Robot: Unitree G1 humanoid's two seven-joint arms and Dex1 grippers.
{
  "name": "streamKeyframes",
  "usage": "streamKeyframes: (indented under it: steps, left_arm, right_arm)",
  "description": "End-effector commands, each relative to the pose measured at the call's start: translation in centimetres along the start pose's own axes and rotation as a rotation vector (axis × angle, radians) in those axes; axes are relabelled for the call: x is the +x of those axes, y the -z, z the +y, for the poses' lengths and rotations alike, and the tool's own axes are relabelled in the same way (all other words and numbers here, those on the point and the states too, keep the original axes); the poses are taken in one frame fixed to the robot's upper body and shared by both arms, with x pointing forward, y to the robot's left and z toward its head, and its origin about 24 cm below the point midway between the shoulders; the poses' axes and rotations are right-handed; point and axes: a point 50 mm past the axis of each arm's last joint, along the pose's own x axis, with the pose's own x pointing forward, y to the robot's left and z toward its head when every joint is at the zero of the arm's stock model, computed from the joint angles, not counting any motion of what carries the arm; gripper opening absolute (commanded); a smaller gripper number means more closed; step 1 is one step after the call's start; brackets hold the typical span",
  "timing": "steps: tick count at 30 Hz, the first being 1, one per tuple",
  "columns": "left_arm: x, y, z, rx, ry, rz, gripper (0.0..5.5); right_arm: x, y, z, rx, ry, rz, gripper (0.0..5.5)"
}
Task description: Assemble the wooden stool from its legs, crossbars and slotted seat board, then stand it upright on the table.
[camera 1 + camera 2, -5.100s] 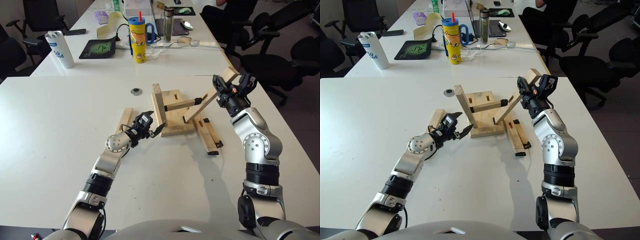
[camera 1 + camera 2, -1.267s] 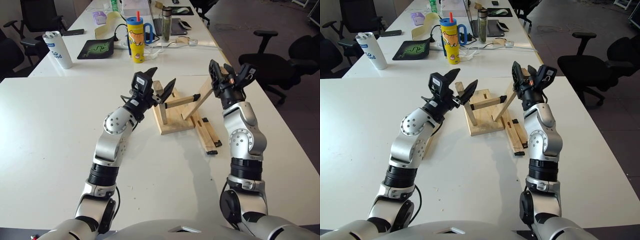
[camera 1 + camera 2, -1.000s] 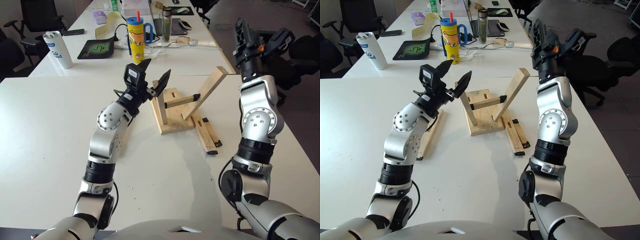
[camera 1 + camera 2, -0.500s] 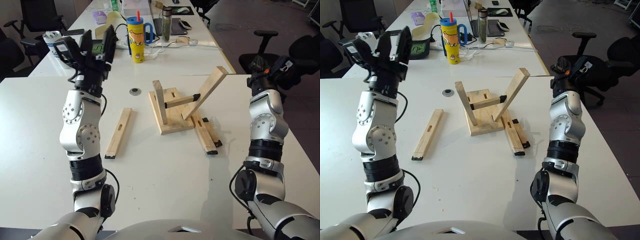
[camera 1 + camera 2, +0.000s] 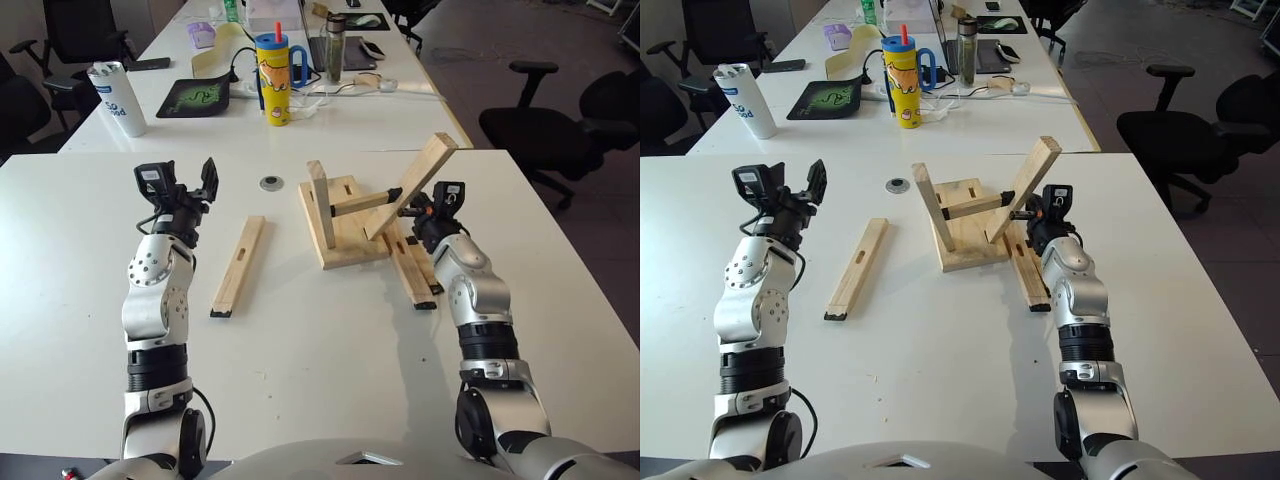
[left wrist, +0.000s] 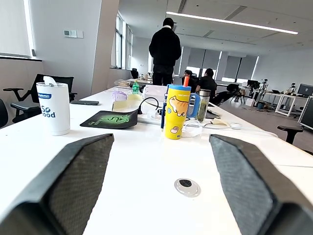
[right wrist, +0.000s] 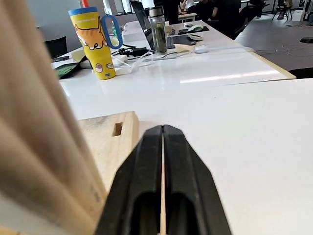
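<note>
Left claw (image 5: 183,183) is wide open and empty, over the left part of the white surface (image 5: 80,300), well apart from the wood. Right claw (image 7: 163,134) is pressed shut with nothing in it, low, just beside the leaning leg (image 5: 415,180). Seat board (image 5: 345,247) lies flat mid-surface, carrying an upright leg (image 5: 318,205) and a crossbar (image 5: 360,206). A loose slotted leg (image 5: 238,265) lies to its left and two more pieces (image 5: 415,270) to its right. A round grommet (image 5: 270,183) is near. Behind, a second surface (image 5: 400,120) holds a yellow cup (image 5: 273,85), white tumbler (image 5: 120,100), green mat (image 5: 200,97) and bottle (image 5: 335,48). An office chair (image 5: 545,120) stands at right.
</note>
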Motion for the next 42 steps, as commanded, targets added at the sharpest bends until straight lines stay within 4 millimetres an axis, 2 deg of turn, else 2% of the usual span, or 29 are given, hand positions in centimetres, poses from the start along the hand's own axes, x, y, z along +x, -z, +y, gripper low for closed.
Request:
streamKeyframes:
  steps: [1, 9, 14, 18, 23, 25, 28, 30, 33, 36, 42]
  left_arm:
    - [-0.7, 1.2, 0.0, 0.040, -0.001, 0.051, 3.60]
    - [-0.8, 1.9, -0.2, 0.081, 0.017, 0.077, 3.60]
    - [-0.6, 1.7, -0.2, 0.091, 0.021, 0.072, 3.60]
    - [-0.4, 1.8, -0.4, 0.094, 0.032, 0.072, 3.60]
    - [-0.6, 2.2, -0.5, 0.090, 0.036, 0.091, 3.60]
    - [-0.8, 2.7, -0.1, 0.099, 0.015, 0.115, 3.60]
    - [-1.2, 3.4, 1.6, 0.145, -0.087, 0.163, 3.60]
    - [-1.6, 3.7, 2.5, 0.178, -0.134, 0.180, 3.60]
    - [-2.0, 4.4, 1.8, 0.143, -0.104, 0.192, 3.60]
    - [-2.2, 4.9, 0.4, 0.103, -0.056, 0.192, 3.22]
    - [-2.3, 5.2, -0.8, 0.070, -0.024, 0.192, 2.36]
  right_arm:
    - [-0.5, 0.4, 1.5, -0.003, -0.042, 0.025, 0.03]
    - [-0.9, 0.8, 2.2, -0.010, -0.068, 0.043, 0.03]
    - [-1.6, 1.6, 4.4, -0.077, -0.197, 0.073, 0.03]
    - [-1.7, 2.6, 3.1, -0.121, -0.125, 0.120, 0.03]
    - [-1.5, 2.4, -0.4, -0.191, 0.088, 0.122, 0.03]
    - [-1.9, 2.1, -2.0, -0.201, 0.203, 0.094, 0.03]
    - [-2.6, 1.7, -3.6, -0.191, 0.343, 0.056, 0.03]
    - [-2.7, 1.6, -3.9, -0.164, 0.380, 0.049, 0.03]
    - [-2.5, 1.6, -3.0, -0.147, 0.339, 0.044, 0.03]
    - [-2.3, 1.7, -2.1, -0.141, 0.297, 0.040, 0.00]
    - [-2.2, 1.4, -1.1, -0.140, 0.229, 0.021, 0.00]
